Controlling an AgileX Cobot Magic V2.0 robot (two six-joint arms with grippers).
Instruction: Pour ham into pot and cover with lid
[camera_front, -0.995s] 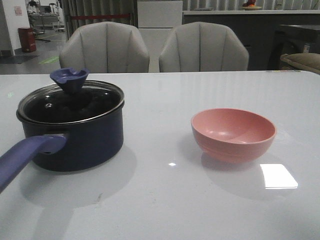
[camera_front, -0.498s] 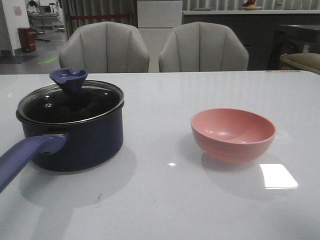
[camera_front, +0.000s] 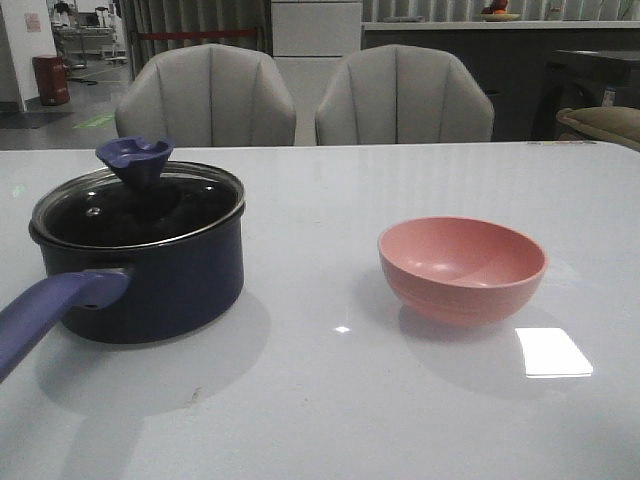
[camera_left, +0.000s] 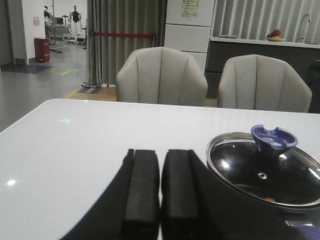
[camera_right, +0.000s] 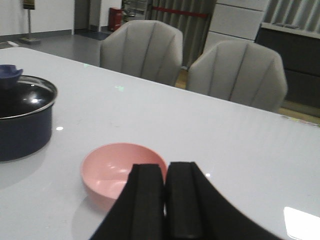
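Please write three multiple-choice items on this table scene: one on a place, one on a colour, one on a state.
1. Where is the lid?
A. seated on the pot
B. flat on the table
C. inside the bowl

2. What colour is the bowl?
A. green
B. pink
C. white

3. How are the left pincer and right pincer?
A. both wide open
B. left shut on the lid
C. both shut, holding nothing

Answers:
1. A, its metal rim rests on the pot's rim.
2. B, pink in the front and right wrist views.
3. C, each pair of fingers is pressed together, empty.
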